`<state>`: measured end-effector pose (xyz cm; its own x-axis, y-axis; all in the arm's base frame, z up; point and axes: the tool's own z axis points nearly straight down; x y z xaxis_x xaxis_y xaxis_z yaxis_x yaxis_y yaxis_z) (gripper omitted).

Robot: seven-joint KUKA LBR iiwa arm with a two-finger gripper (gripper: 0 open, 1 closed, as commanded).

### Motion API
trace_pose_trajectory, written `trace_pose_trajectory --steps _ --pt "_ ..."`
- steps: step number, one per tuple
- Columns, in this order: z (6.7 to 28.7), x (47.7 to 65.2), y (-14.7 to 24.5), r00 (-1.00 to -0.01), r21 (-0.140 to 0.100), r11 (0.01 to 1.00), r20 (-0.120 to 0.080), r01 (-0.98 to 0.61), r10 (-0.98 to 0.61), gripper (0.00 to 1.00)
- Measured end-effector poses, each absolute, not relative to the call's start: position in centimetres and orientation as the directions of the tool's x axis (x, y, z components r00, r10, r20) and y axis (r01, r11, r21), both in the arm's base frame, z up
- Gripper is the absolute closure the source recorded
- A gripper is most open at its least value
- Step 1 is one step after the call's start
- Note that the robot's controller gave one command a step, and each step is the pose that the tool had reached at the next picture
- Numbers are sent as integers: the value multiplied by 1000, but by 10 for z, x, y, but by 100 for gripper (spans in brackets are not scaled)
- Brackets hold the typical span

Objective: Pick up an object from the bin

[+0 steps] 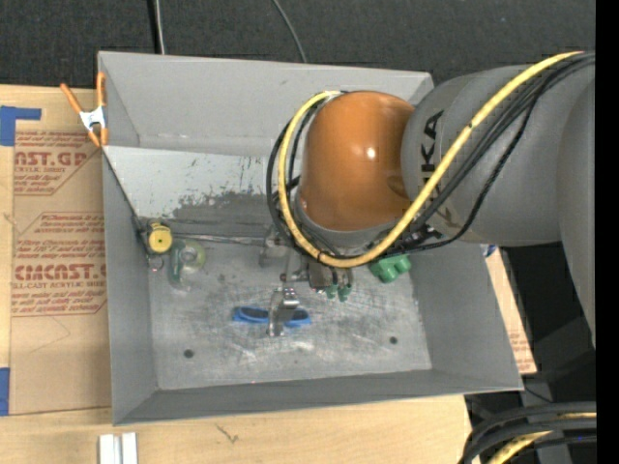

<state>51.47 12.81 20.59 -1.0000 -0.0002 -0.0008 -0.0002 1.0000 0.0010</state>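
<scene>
Claw (282, 309) low over flat blue thing (249, 315) mid-floor, bin walls (126, 278) well apart.

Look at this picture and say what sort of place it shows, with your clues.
Probably a robotics lab or test cell for picking trials: a grey robot arm with cables reaches into a grey metal bin holding a few loose things, such as a blue piece and a yellow round one.

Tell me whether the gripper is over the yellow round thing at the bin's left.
No, the gripper is down at the blue thing in the middle, well apart from the yellow round thing at the left.
</scene>
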Motion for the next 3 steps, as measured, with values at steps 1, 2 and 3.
trace_pose_trajectory --steps 1,2,3 --pt "74 534 83 -951 0 951 -11 -309 -309 0" --pt "77 535 84 -951 1 951 -10 -309 -309 100" --pt "234 553 49 -952 -3 952 -11 -305 -305 100"
